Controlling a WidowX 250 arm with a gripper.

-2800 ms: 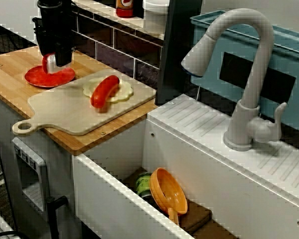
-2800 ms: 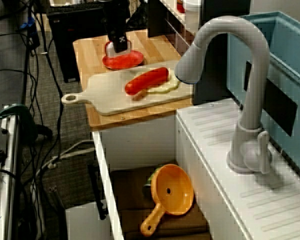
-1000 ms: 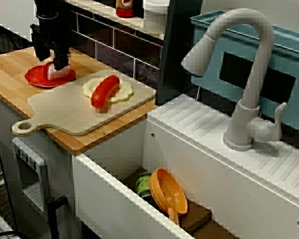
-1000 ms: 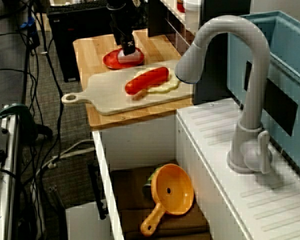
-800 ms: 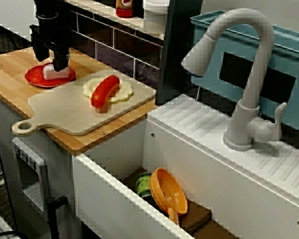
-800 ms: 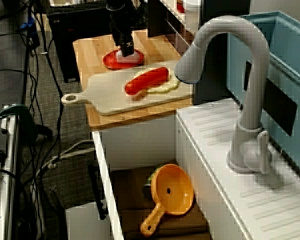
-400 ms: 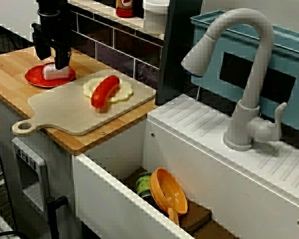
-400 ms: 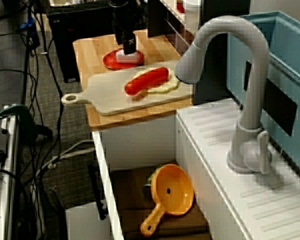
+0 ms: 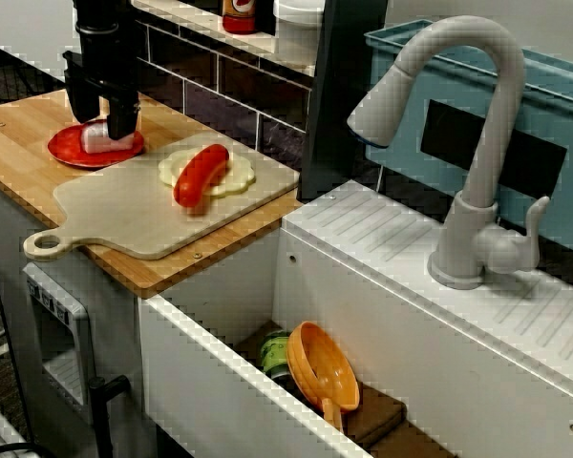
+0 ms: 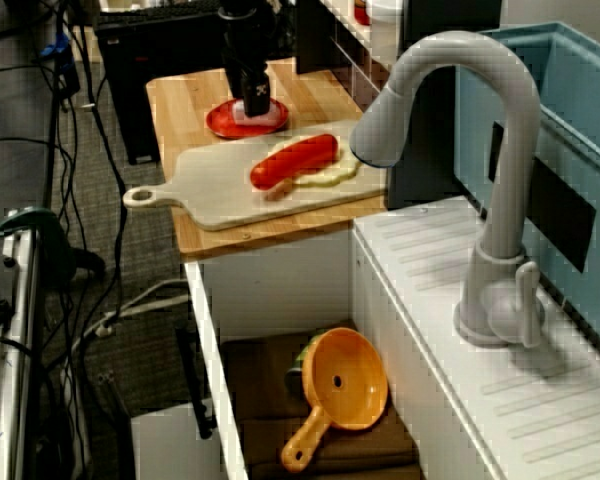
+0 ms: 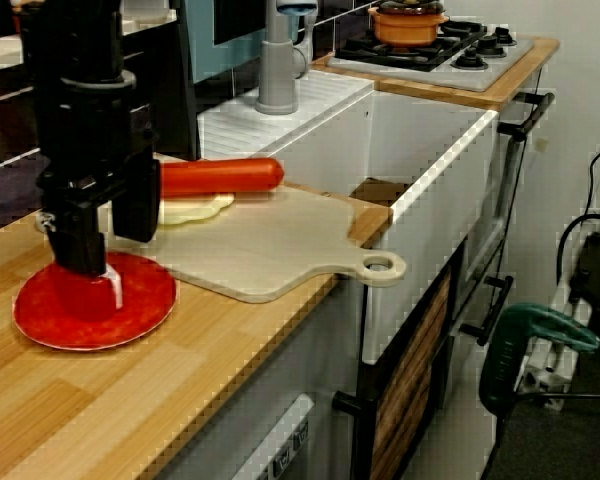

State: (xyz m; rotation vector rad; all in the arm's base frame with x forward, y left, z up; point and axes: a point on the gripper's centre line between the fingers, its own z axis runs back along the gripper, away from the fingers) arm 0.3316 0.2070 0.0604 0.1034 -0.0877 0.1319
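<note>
Hovering over white block (image 9: 97,143), pincer (image 9: 100,128) parted.

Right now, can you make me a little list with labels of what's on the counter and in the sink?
arm: gripper low over the red plate, fingers either side of a small white piece; grip unclear
board: cutting board beside the plate, with a sausage on a pale slice
basin: sink holds an orange strainer
tap: grey faucet behind it
</note>
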